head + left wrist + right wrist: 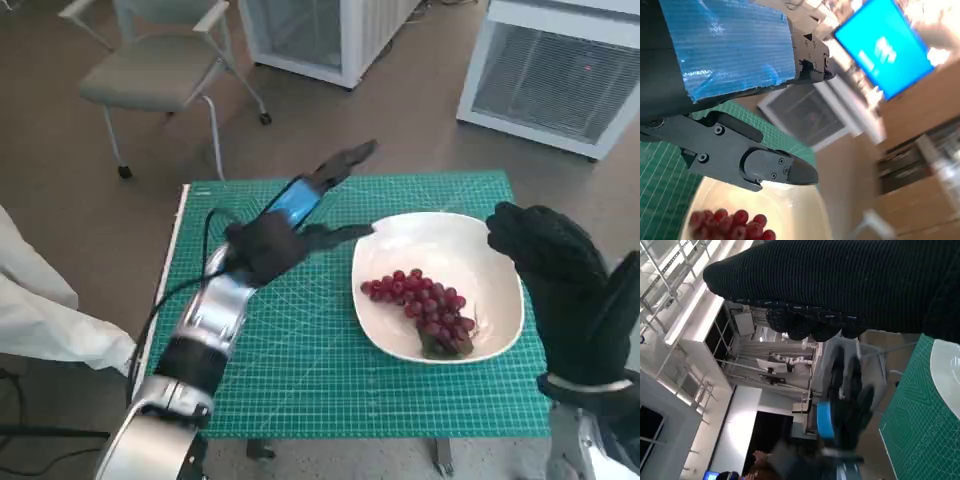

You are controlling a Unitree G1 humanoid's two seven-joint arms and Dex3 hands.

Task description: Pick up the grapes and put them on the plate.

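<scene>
The grapes (420,300) already lie on the white plate (500,265) at the right of the picture, and both the left hand (290,225) and right hand (565,275) hold nothing, fingers apart.

Grapes (420,297): dark red, stem end brownish-green. Plate (497,262): plain white, glossy. Table mat (300,380): teal green, ruled with fine pale grid lines. Left hand (285,228): black, back covered with bright blue tape; forearm silver-grey. Right hand (560,285): black ribbed knit glove, white cuff band. Chair (150,70): grey-beige seat, white frame. Floor: brown. Cabinets behind table: white, grey grilles.
</scene>
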